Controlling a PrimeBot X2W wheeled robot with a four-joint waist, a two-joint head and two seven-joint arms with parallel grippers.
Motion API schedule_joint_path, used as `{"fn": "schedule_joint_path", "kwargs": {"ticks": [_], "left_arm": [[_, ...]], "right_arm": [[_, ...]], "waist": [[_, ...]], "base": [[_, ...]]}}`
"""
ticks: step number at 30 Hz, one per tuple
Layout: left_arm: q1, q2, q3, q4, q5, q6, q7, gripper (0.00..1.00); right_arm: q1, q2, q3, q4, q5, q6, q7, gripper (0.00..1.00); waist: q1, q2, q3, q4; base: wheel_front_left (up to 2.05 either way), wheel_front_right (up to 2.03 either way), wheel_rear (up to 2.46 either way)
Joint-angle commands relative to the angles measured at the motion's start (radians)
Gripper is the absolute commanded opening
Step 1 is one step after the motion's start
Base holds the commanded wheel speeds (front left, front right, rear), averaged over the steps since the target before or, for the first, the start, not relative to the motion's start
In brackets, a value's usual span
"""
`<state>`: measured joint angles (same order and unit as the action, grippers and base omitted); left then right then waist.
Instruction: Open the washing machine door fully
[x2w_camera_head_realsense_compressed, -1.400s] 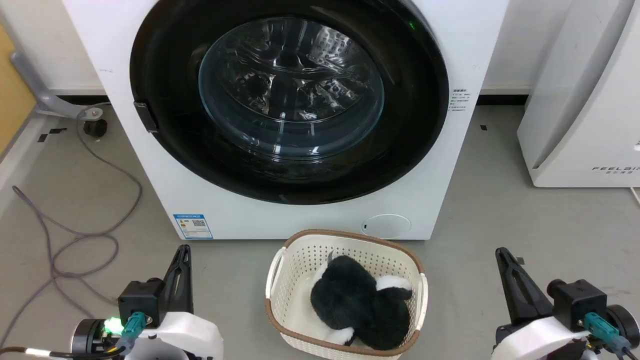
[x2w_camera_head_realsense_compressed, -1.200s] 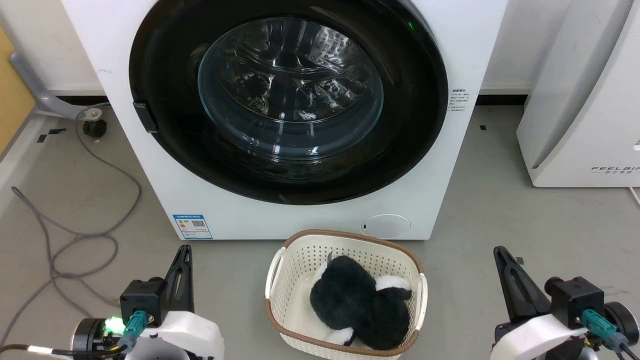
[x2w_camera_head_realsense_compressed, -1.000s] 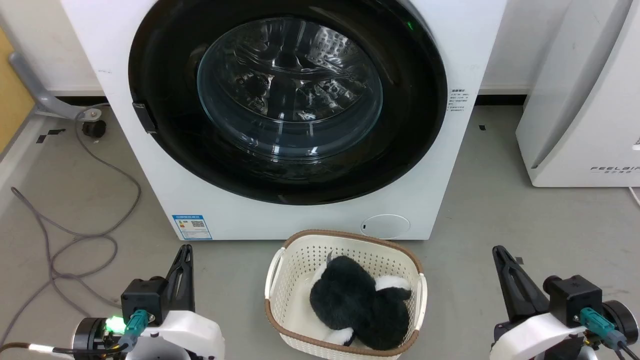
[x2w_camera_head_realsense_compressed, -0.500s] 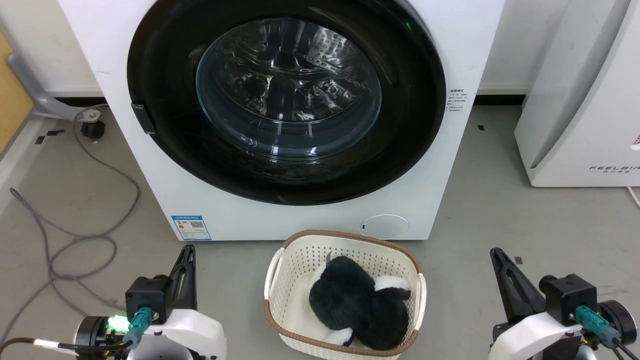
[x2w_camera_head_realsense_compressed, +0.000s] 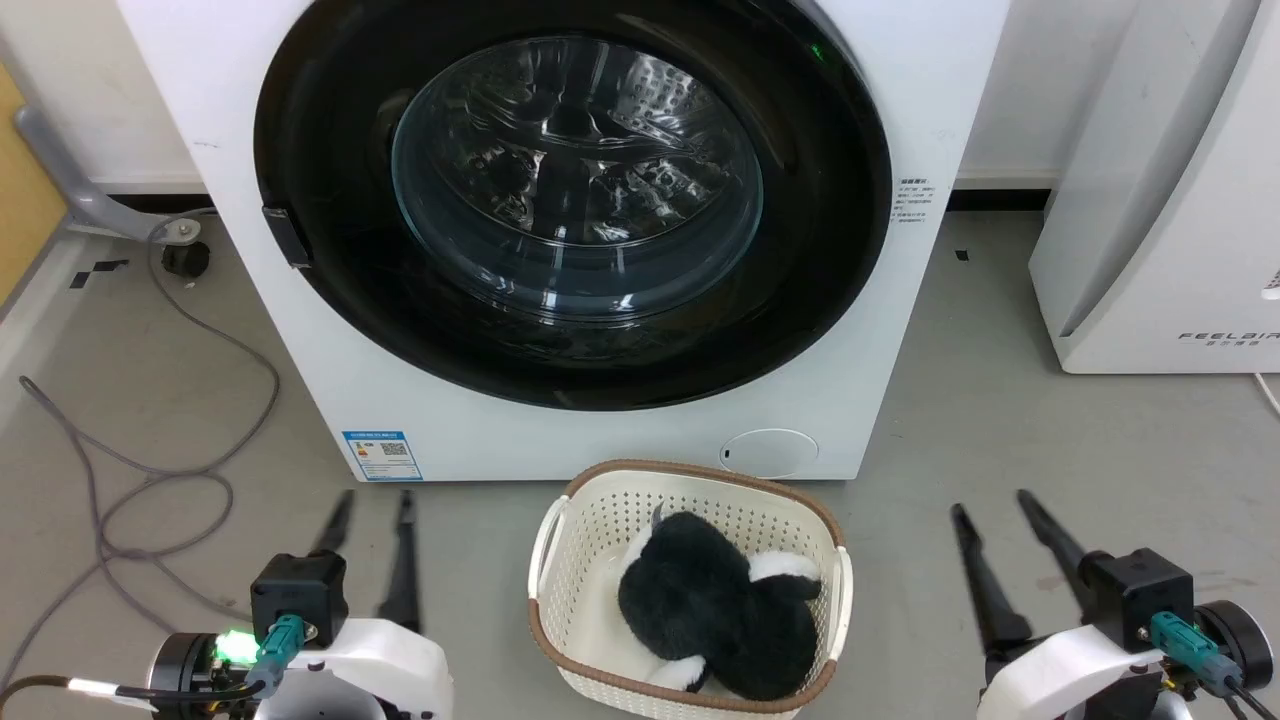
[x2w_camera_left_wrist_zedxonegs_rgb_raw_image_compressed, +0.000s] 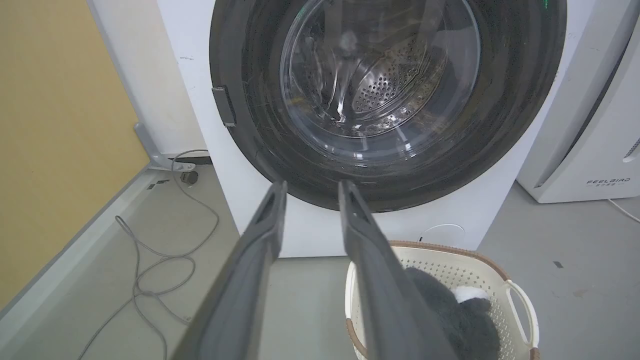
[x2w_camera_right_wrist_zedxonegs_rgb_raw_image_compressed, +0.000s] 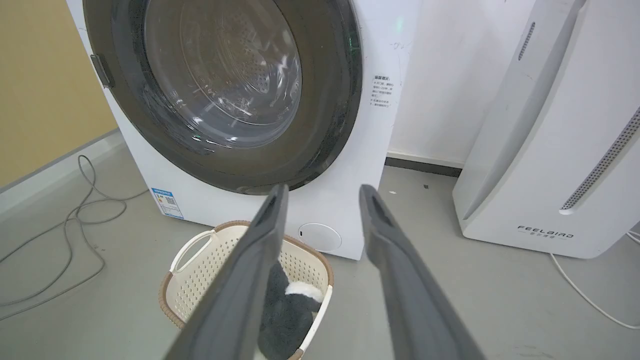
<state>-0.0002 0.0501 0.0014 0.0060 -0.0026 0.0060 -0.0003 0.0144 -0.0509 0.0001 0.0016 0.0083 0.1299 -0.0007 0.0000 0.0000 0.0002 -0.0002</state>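
**Edges, Blur and Fine Print**

The head view's top edge is cutting off the washing machine door (x2w_camera_head_realsense_compressed: 570, 345) and the washing machine (x2w_camera_head_realsense_compressed: 620, 440). The white appliance (x2w_camera_head_realsense_compressed: 1150, 250) is running past the right edge. The basket (x2w_camera_head_realsense_compressed: 585, 560) wall is hiding the plush (x2w_camera_head_realsense_compressed: 690, 595) underside. The blue label sticker (x2w_camera_head_realsense_compressed: 382, 455) print is showing too small to read. The left claw (x2w_camera_head_realsense_compressed: 375, 497) and right claw (x2w_camera_head_realsense_compressed: 990, 503) are showing blurred.

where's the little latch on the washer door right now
In the head view the latch sits on the left edge of the black door, above the blue sticker, well ahead of the open left gripper.
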Motion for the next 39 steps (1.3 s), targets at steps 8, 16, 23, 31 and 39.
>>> {"fn": "schedule_joint_path", "kwargs": {"ticks": [8, 16, 23, 31, 39], "left_arm": [[-0.002, 0.0, -0.008, -0.002, -0.007, 0.018, -0.018, 1.0], [-0.002, 0.0, -0.015, -0.004, -0.012, 0.034, -0.034, 1.0], [-0.002, 0.0, -0.022, -0.006, -0.017, 0.048, -0.049, 1.0], [-0.002, 0.0, -0.029, -0.008, -0.021, 0.063, -0.066, 1.0], [-0.007, 0.0, -0.033, -0.012, -0.023, 0.076, -0.083, 1.0]], "right_arm": [[0.001, 0.0, -0.006, -0.01, 0.025, 0.0, -0.018, 1.0], [0.001, 0.0, -0.004, -0.022, 0.08, 0.0, -0.034, 1.0], [0.003, 0.0, -0.004, -0.029, 0.175, 0.0, -0.049, 0.0], [0.0, 0.0, -0.004, -0.016, 0.413, 0.0, -0.066, 0.0], [-0.022, 0.0, -0.032, -0.005, 0.696, 0.0, -0.051, 0.0]], "waist": [[0.0, 0.0, 0.002, 0.0], [0.0, 0.0, 0.003, 0.002], [0.0, 0.0, 0.003, 0.005], [0.0, 0.0, 0.005, 0.009], [0.0, 0.0, 0.014, 0.016]], "base": [[0.0, 0.0, 0.0], [0.0, 0.0, 0.0], [0.0, 0.0, 0.0], [0.0, 0.0, 0.0], [0.0, 0.0, 0.0]]}}
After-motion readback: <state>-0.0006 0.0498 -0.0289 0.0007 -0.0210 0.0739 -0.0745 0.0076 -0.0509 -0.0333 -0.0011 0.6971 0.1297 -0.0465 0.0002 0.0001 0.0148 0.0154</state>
